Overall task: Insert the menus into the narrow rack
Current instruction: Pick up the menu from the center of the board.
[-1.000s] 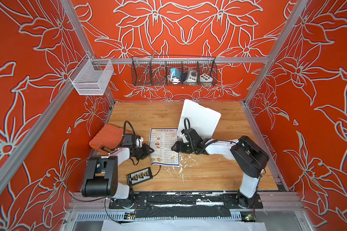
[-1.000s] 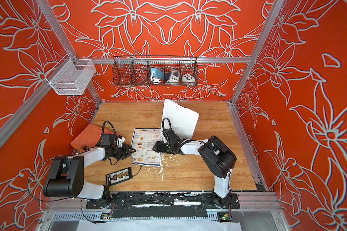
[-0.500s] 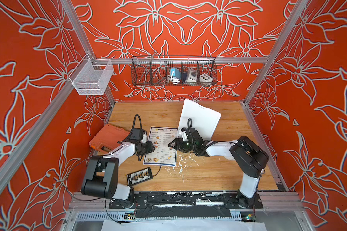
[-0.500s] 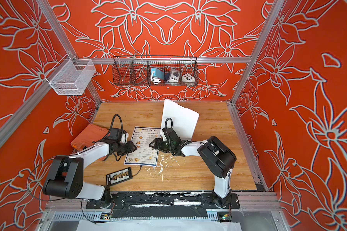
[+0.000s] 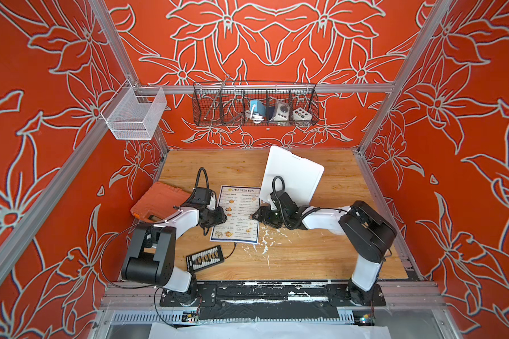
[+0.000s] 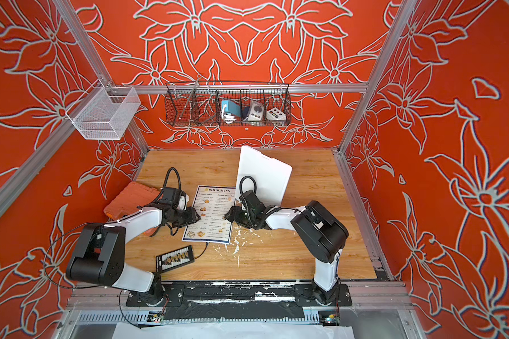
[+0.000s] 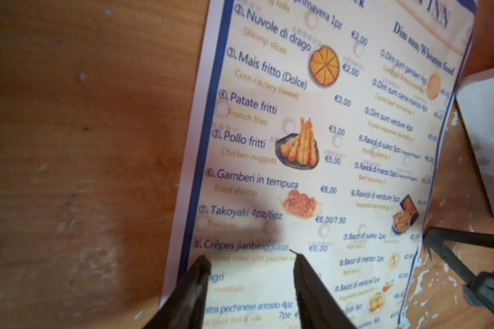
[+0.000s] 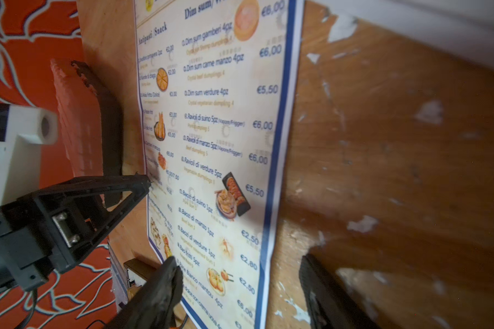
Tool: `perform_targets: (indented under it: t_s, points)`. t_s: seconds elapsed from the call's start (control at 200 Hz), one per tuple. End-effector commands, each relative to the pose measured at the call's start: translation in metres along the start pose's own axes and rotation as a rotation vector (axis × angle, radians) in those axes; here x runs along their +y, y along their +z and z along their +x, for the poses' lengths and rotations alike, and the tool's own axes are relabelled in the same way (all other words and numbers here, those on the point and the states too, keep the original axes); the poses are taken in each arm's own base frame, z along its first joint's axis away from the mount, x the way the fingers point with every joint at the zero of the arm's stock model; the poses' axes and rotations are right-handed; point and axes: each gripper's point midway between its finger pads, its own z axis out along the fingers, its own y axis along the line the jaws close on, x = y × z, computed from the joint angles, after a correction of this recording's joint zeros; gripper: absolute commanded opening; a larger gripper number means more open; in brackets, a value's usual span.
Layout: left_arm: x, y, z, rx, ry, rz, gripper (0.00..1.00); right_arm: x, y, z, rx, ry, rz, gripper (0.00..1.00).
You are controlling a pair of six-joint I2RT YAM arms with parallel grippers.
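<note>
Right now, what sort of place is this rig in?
Probably a staged robot test cell, not a real restaurant: aluminium frame with printed orange floral walls, a wooden tabletop, and a lone menu lying on it.

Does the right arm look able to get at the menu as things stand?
Probably yes: the right gripper is open at the edge of the menu, one finger over the sheet, one over bare table, with nothing between.

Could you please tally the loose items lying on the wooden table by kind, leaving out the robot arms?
Menu: 1
White rack: 1
Orange case: 1
Black board with a cable: 1
Total: 4
</note>
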Motion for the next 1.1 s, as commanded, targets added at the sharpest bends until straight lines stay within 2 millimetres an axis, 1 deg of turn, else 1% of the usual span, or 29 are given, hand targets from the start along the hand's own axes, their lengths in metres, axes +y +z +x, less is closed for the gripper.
perform_targets:
  t_s: [0.0, 0.09, 0.21, 0.3, 0.385, 0.45, 0.57, 0.646, 0.776, 0.861, 0.921, 1.001, 1.006, 1.021, 1.096]
  points:
    - [0.012, 0.013, 0.026, 0.09, -0.004, -0.034, 0.49, 0.012, 0.014, -0.001, 0.007, 0.044, -0.07, 0.69]
    - [0.015, 0.012, 0.03, 0.098, -0.011, -0.045, 0.49, 0.022, 0.019, -0.004, 0.004, 0.045, -0.125, 0.66]
    - [0.02, 0.009, 0.03, 0.072, -0.044, -0.067, 0.48, 0.034, 0.018, -0.011, -0.02, 0.028, -0.167, 0.61]
    - [0.016, 0.007, 0.029, 0.046, -0.078, -0.038, 0.48, 0.044, 0.018, -0.015, -0.033, 0.024, -0.21, 0.55]
    - [0.014, 0.011, 0.035, 0.067, -0.1, -0.018, 0.47, 0.055, 0.019, -0.017, -0.034, 0.024, -0.265, 0.51]
    - [0.018, 0.013, 0.038, 0.08, -0.104, -0.035, 0.46, 0.061, 0.016, -0.016, -0.033, 0.017, -0.295, 0.5]
    - [0.022, 0.008, 0.032, 0.054, -0.088, -0.066, 0.46, 0.064, 0.008, -0.015, -0.043, 0.005, -0.307, 0.51]
    - [0.023, 0.005, 0.028, 0.039, -0.077, -0.076, 0.46, 0.063, 0.008, -0.013, -0.034, -0.003, -0.298, 0.5]
    - [0.022, 0.005, 0.03, 0.045, -0.074, -0.067, 0.46, 0.058, 0.019, -0.009, 0.014, 0.001, -0.256, 0.41]
    - [0.021, 0.005, 0.031, 0.047, -0.078, -0.06, 0.46, 0.051, 0.025, -0.006, 0.033, 0.004, -0.213, 0.31]
    - [0.02, 0.003, 0.029, 0.039, -0.076, -0.06, 0.46, 0.049, 0.027, -0.005, 0.038, 0.002, -0.201, 0.22]
    - [0.019, -0.003, 0.023, 0.009, -0.07, -0.066, 0.47, 0.053, 0.028, -0.004, 0.046, -0.008, -0.204, 0.04]
    - [0.019, -0.003, 0.023, 0.007, -0.071, -0.065, 0.47, 0.054, 0.027, -0.004, 0.047, -0.013, -0.206, 0.01]
    - [0.019, -0.005, 0.021, -0.001, -0.071, -0.068, 0.48, 0.054, 0.027, -0.004, 0.048, -0.016, -0.207, 0.0]
    - [0.017, -0.016, 0.011, -0.049, -0.072, -0.067, 0.5, 0.064, 0.023, -0.005, 0.047, -0.052, -0.215, 0.0]
